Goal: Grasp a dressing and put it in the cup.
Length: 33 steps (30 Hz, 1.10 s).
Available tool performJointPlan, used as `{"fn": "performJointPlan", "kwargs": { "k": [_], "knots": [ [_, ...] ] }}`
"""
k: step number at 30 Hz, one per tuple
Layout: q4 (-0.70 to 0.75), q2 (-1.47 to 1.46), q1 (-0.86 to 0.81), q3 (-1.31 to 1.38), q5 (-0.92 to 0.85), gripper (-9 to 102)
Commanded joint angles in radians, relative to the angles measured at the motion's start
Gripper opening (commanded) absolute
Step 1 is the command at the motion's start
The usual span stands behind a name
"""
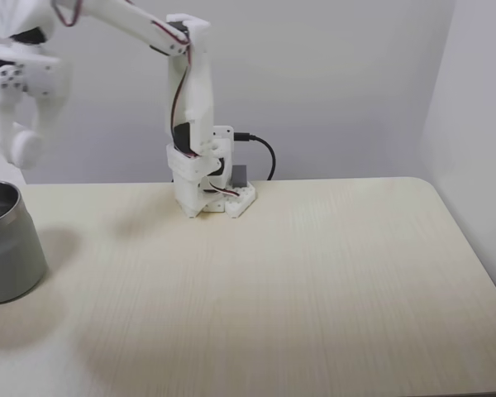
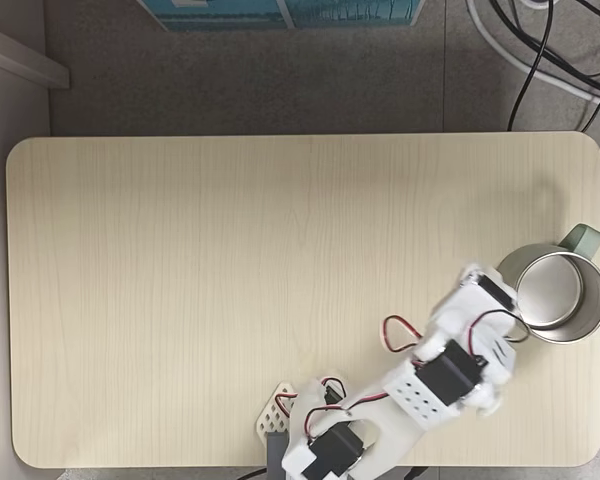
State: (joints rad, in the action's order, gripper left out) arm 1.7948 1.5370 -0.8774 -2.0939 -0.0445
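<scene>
1. The metal cup [image 1: 8, 244] stands at the left edge of the table [image 1: 273, 281] in a fixed view from the front; in the fixed view from above it sits at the table's right edge [image 2: 555, 298], its open mouth showing a bare grey inside as far as can be seen.
2. The white arm [image 1: 194, 124] rises from its base at the back of the table and reaches out toward the cup's side.
3. The pincer [image 1: 21, 141] hangs above and just behind the cup in the front view, blurred; from above it lies just beside the cup's rim [image 2: 500, 300], touching or nearly so.
4. Whether the pincer is open or closed cannot be told: its fingers are smeared in one view and hidden under the wrist in the other.
5. The dressing cannot be made out anywhere, neither between the fingers nor in the cup.
6. Black cables [image 2: 540, 50] lie on the floor beyond the table.
</scene>
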Motion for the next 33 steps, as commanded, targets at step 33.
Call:
{"fn": "performJointPlan", "kwargs": {
  "k": [33],
  "knots": [
    [0.035, 0.491, -0.150, -0.485, -0.132, 35]
  ]
}}
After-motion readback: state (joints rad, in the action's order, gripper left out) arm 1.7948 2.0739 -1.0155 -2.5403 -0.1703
